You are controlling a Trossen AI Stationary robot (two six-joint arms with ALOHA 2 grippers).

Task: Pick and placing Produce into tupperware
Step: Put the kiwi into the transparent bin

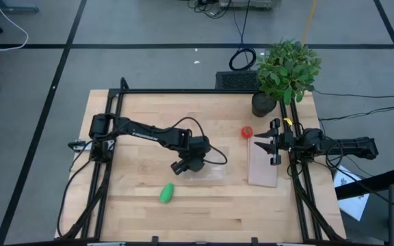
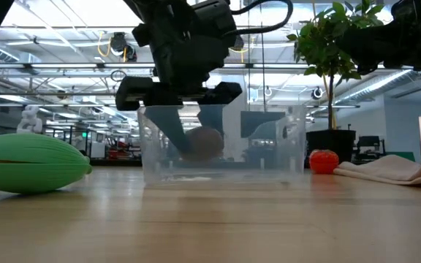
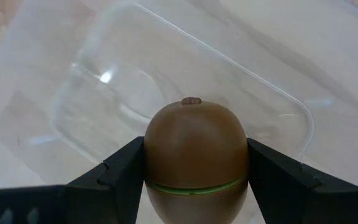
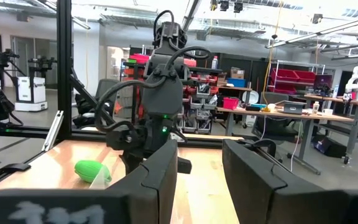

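One brown kiwi ball (image 3: 196,158) pinched in left claw (image 3: 194,174), blurred through tupperware (image 2: 269,146), right claw (image 4: 199,180) spread.

Left arm (image 1: 152,132) blocks tupperware (image 2: 221,145); green piece (image 1: 167,193) unobstructed.

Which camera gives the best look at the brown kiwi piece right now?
The left wrist view: the kiwi fills the frame, clamped between the left gripper fingers over the tupperware. The low view shows it dimly through the container wall. In the high view the arm hides it, and the right wrist view doesn't show it.
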